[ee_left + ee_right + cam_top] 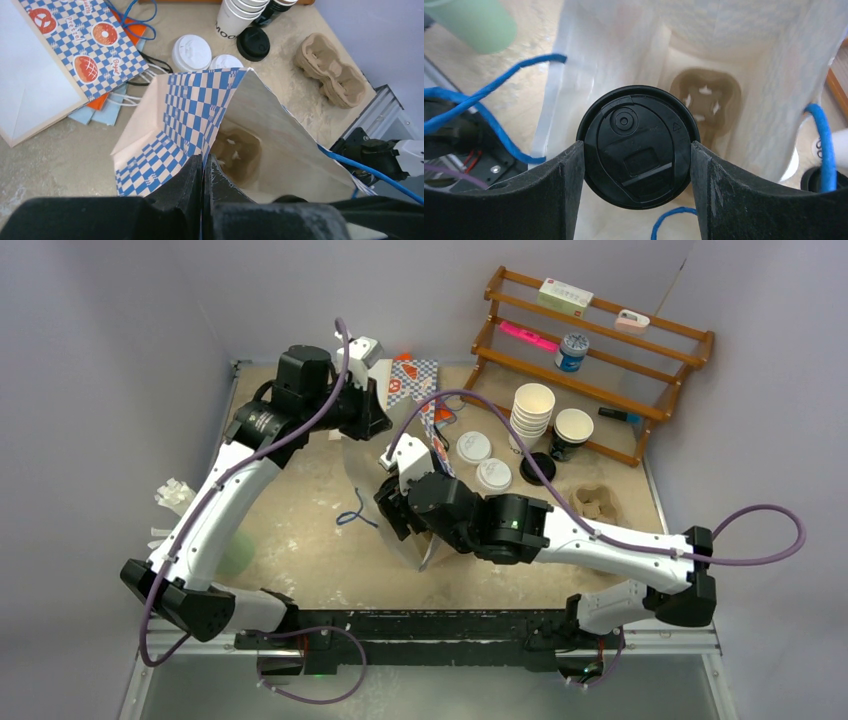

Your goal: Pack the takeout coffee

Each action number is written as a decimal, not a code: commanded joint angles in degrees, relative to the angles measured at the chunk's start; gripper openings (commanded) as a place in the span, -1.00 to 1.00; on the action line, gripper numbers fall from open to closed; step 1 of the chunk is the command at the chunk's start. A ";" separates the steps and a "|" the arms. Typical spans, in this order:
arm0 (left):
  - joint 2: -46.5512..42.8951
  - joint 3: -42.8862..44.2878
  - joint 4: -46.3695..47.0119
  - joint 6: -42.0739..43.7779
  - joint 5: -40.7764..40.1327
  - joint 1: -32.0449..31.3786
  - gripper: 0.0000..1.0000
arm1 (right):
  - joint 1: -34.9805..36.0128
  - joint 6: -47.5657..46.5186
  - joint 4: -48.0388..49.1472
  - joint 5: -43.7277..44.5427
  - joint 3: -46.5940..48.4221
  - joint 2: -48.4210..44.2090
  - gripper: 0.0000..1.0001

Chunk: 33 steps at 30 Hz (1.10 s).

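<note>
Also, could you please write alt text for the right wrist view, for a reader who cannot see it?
The right gripper holds a black-lidded coffee cup, seen from above, over an open paper bag. A cardboard cup carrier sits at the bag's bottom; blue handles show at both sides.

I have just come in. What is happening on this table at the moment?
Two robot arms are packing takeout coffee. The left gripper is shut on the rim of a blue-and-white checkered paper bag and holds it open. The right gripper grips a takeout coffee cup with a round black plastic lid, just above the bag's mouth. A brown cardboard cup carrier lies at the bottom of the bag; the slot that shows is empty.
</note>
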 commanded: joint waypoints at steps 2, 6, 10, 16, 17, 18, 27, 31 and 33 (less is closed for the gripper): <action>-0.10 1.82 4.83 -1.26 5.01 0.25 -1.00 | 0.08 3.88 3.30 8.42 -4.22 1.16 -0.54; 1.81 4.36 3.26 0.91 4.53 0.24 -1.00 | -3.49 2.45 4.57 11.95 -4.59 3.49 -0.53; 3.25 4.43 4.86 -0.61 5.71 0.29 -1.00 | -11.22 -1.52 13.40 5.95 -10.73 1.66 -0.53; 4.76 3.99 9.62 -5.32 13.40 0.16 -1.00 | -14.16 -1.61 14.29 4.63 -8.95 -0.41 -0.63; 4.56 4.09 9.21 -5.33 13.06 0.15 -1.00 | -14.60 -0.66 13.72 3.83 -8.56 -0.85 -0.64; 4.23 4.18 8.70 -5.60 13.04 0.15 -1.00 | -14.80 0.95 11.69 2.75 -7.60 -1.05 -0.64; -1.01 -6.51 16.01 -17.80 18.92 -0.11 -1.00 | -15.60 3.15 9.42 3.16 -15.00 -7.65 -0.72; -1.68 -7.68 16.27 -17.31 19.53 -0.05 -1.00 | -15.62 0.50 13.35 5.13 -19.76 -9.26 -0.71; 0.11 -6.78 15.14 -17.24 21.57 -0.09 -1.00 | -15.64 -1.59 16.42 4.39 -21.42 -9.08 -0.71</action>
